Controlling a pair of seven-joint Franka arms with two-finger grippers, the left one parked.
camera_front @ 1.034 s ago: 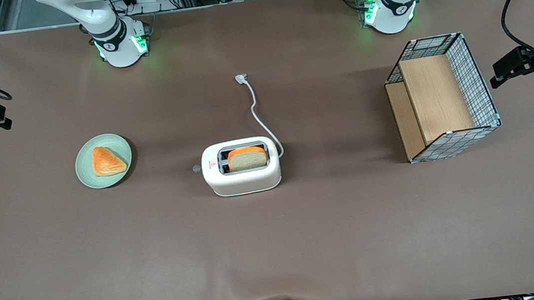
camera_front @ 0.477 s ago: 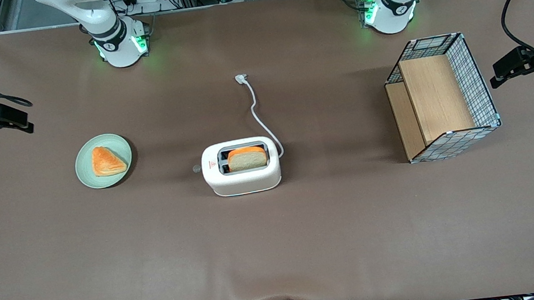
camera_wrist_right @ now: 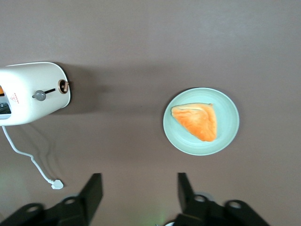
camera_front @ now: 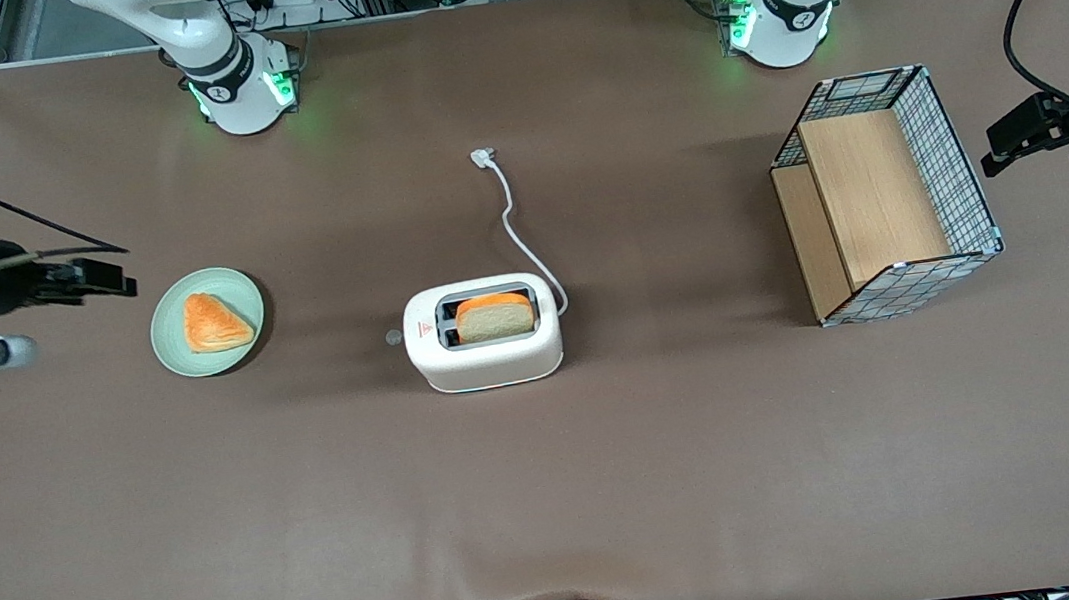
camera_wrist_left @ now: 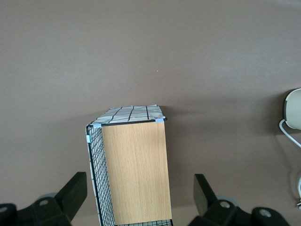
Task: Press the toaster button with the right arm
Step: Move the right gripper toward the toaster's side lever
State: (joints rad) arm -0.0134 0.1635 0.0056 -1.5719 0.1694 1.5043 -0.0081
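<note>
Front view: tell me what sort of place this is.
Most likely a robot lab set up as a mock kitchen: two arm bases bolted to a brown-covered table, holding a toaster and a pastry on a plate. The right arm's gripper hangs open beside the plate.

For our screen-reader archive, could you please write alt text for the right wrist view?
The open gripper hangs above a brown table, between a white toaster with a small grey toaster button and a green plate holding a pastry.
</note>
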